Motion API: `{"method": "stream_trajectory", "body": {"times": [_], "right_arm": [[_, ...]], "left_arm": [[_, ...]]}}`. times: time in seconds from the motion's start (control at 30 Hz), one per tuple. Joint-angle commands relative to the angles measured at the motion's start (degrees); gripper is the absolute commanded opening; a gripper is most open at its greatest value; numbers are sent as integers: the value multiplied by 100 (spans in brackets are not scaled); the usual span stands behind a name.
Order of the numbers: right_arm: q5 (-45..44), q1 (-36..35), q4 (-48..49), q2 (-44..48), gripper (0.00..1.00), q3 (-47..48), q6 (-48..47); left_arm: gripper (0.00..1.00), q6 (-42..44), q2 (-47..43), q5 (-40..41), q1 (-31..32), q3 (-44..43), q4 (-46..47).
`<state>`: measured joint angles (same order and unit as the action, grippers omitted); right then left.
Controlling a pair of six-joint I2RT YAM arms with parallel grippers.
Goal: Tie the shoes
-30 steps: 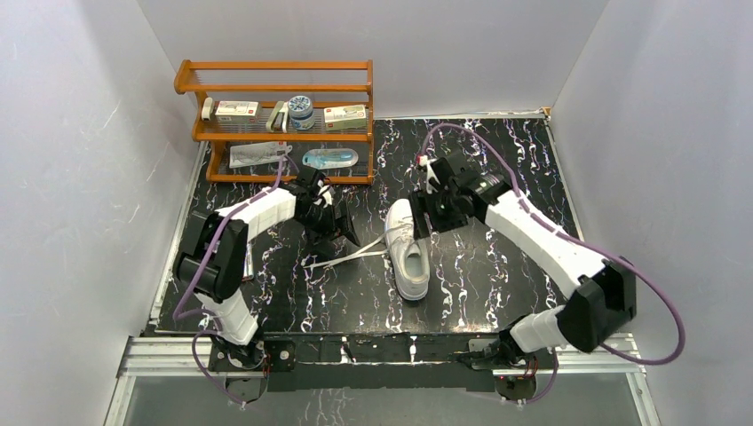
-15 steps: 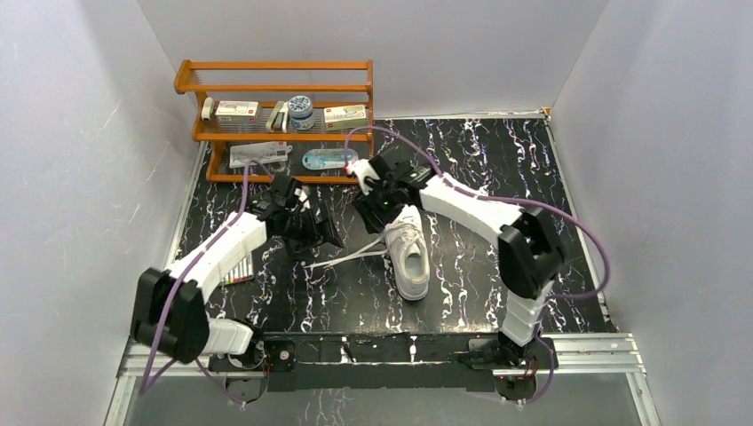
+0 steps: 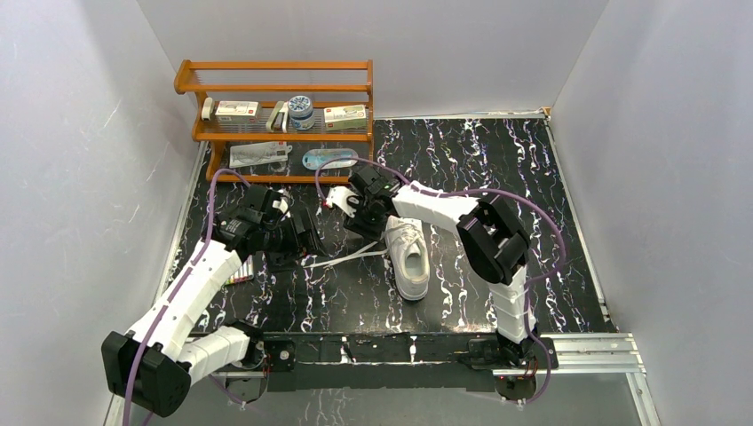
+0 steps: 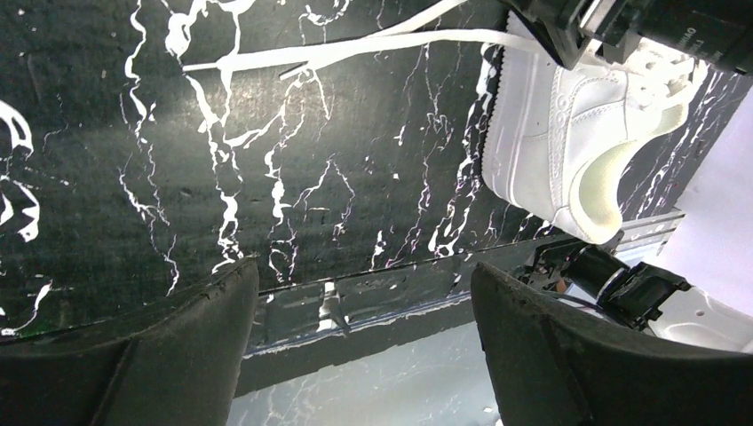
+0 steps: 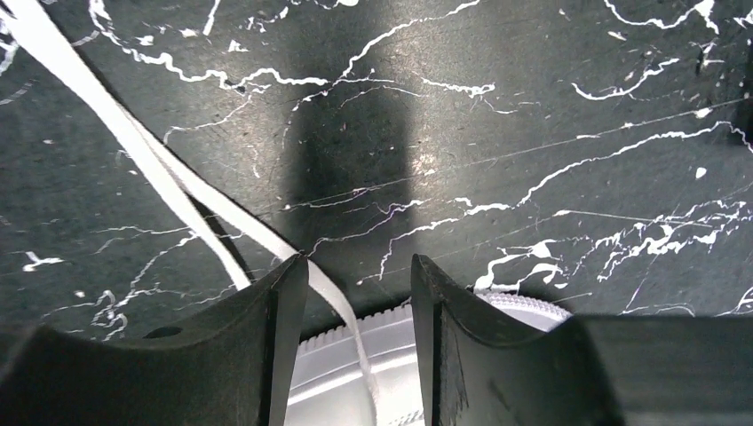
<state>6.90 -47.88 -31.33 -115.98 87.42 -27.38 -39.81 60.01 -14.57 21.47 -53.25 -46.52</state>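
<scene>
The white sneaker (image 3: 409, 259) lies mid-table, heel toward the arm bases, and its white laces (image 3: 344, 257) trail left across the black marbled top. My right gripper (image 3: 367, 222) hangs over the far left side of the shoe's toe. In the right wrist view the right gripper (image 5: 357, 262) is open, one lace (image 5: 342, 306) running loose between its fingers above the toe's ribbed sole (image 5: 391, 342). My left gripper (image 3: 305, 240) sits left of the lace ends. In its wrist view the left gripper (image 4: 364, 266) is wide open with nothing in it, sneaker (image 4: 559, 133) and laces (image 4: 355, 49) ahead.
A wooden shelf (image 3: 277, 89) with boxes, a tin and packets stands at the back left. Coloured pens (image 3: 240, 275) lie by the left arm. The metal rail (image 3: 382, 348) runs along the near edge. White walls close in on three sides.
The right gripper swung left from the shoe's right side to its far left toe, jaws narrowing around a lace. The left gripper drew back left from the laces and opened slightly wider.
</scene>
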Motion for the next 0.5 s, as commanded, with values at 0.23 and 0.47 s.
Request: {"method": "stream_trajectory", "body": {"times": [0.23,0.47], "right_arm": [[-198,-45,164,166,58,-456,-1005],[37,-46,52,84,59,-329,-922]], "left_arm": [[86,189,-63,-94,-38,-326,-345],[86,164,-72,-89,-38,-442,-359]]}}
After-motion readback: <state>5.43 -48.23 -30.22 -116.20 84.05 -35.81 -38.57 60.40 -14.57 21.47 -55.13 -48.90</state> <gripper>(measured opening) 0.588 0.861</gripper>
